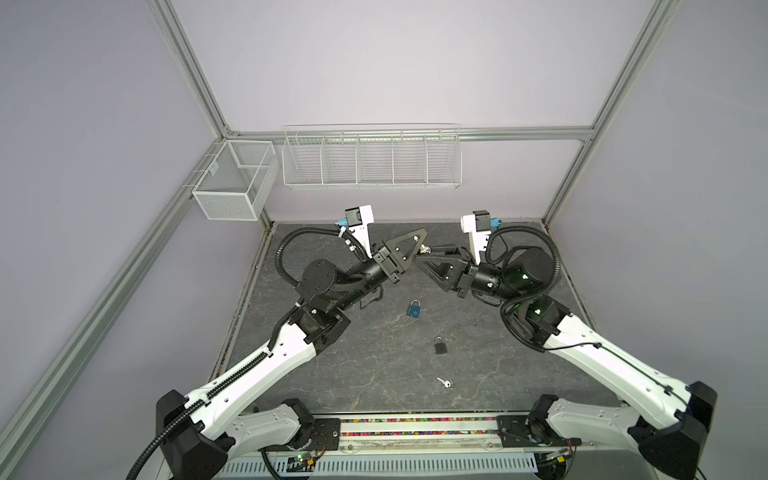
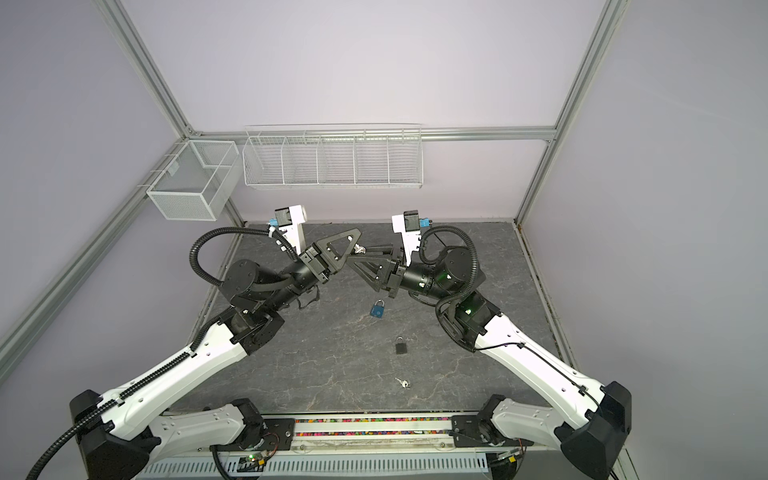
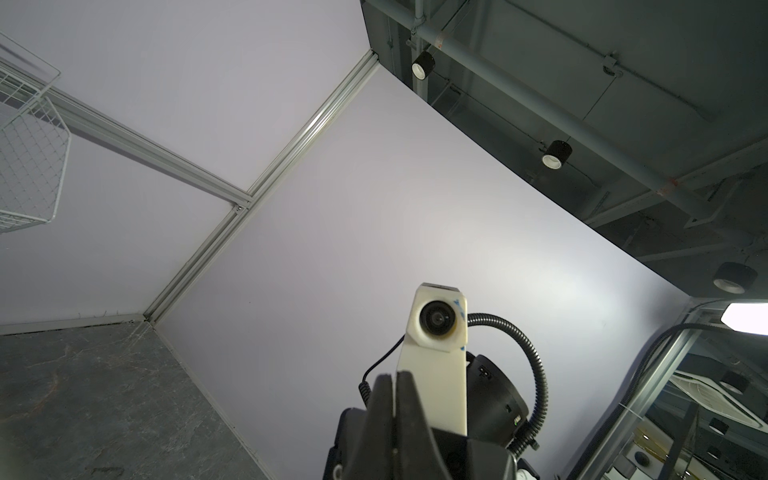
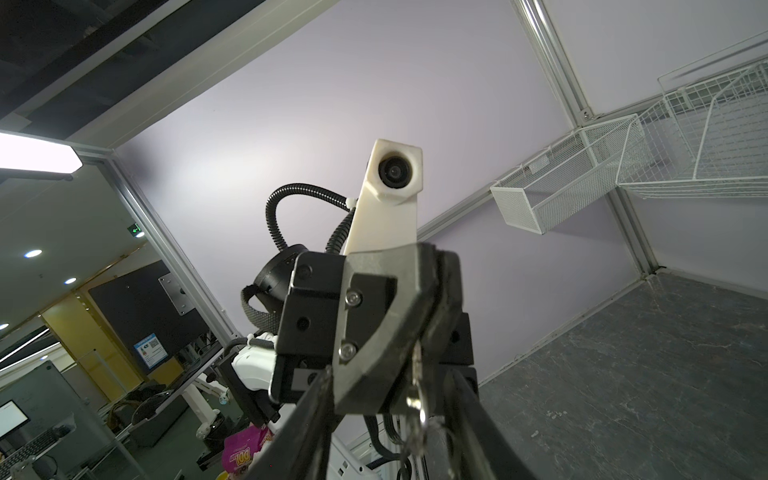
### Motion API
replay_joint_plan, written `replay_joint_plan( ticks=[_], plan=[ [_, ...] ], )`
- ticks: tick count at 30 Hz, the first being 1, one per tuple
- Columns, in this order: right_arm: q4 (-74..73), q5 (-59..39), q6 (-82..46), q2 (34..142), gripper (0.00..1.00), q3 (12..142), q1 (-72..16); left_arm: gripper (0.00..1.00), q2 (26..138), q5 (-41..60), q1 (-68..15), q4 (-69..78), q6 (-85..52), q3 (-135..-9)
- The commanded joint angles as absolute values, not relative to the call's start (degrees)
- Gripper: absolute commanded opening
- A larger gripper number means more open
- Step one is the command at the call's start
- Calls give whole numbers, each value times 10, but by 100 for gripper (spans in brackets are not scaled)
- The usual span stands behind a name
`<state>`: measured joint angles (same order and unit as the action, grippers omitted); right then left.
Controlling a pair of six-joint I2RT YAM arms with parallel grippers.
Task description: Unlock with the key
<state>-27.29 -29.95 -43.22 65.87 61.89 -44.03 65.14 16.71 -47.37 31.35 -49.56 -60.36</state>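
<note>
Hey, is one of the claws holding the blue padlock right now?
No, the blue padlock lies free on the dark tabletop, with nothing gripping it.

A robotics lab cell inside an office: two arms [image 1: 266, 365] on a stone-patterned table [image 1: 374, 374], walled by an aluminium frame [image 1: 199, 83] with lilac panels [image 1: 395, 62]. Beyond a glass partition [image 4: 104, 216] are a monitor [image 4: 12, 411], keyboard [image 4: 33, 446], ceiling spotlights [image 3: 556, 154] and exit sign [image 4: 135, 228].
</note>
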Motion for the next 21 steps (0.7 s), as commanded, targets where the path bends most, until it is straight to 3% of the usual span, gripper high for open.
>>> replay_joint_plan(
  ticks=[1,21],
  plan=[
    [-288,-290,-427,639,42,611,-437,0,640,162,-477,316,-486,-616],
    [-306,-279,-424,653,29,619,-432,0,650,166,-478,333,-499,-616]
  ],
)
